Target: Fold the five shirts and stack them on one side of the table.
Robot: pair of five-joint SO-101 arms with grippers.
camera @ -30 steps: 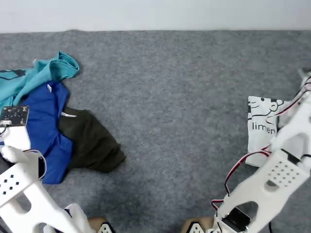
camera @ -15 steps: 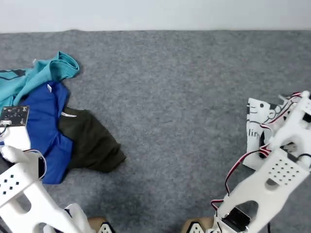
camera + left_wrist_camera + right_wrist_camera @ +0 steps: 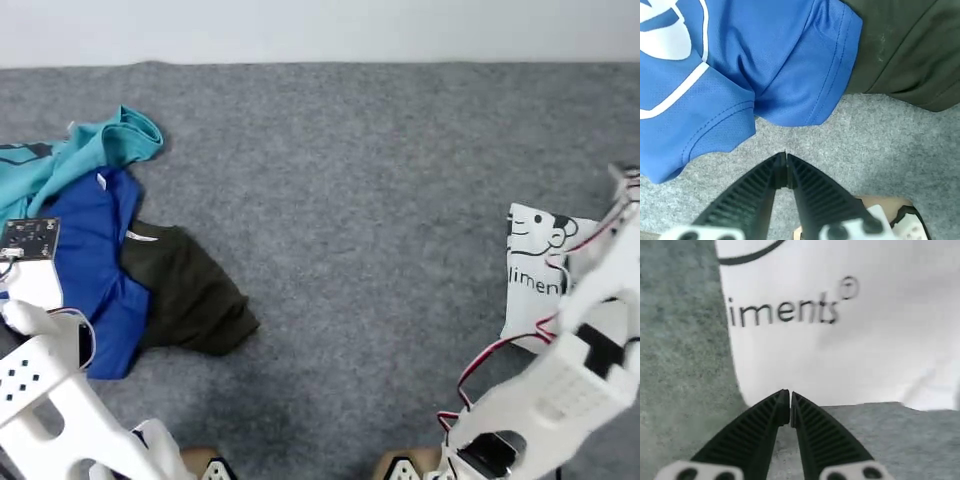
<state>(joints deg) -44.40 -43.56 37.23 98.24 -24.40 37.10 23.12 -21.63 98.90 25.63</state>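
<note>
At the near edge I have both arms drawn back low over the grey table [image 3: 380, 200]. My left gripper [image 3: 786, 170] has its jaws pressed together on nothing, its tip over bare table just short of the blue shirt's [image 3: 740, 65] sleeve hem. My right gripper [image 3: 790, 407] is likewise closed and empty, nose at the near edge of the white shirt [image 3: 840, 330]. That white shirt lies folded flat on the right side, printed side up, its long axis running near to far. On the left, the blue shirt stretches near to far, with the dark shirt [image 3: 185, 290] crumpled against its right side. Farthest off, the teal shirt [image 3: 90, 150] slants toward the back right.
</note>
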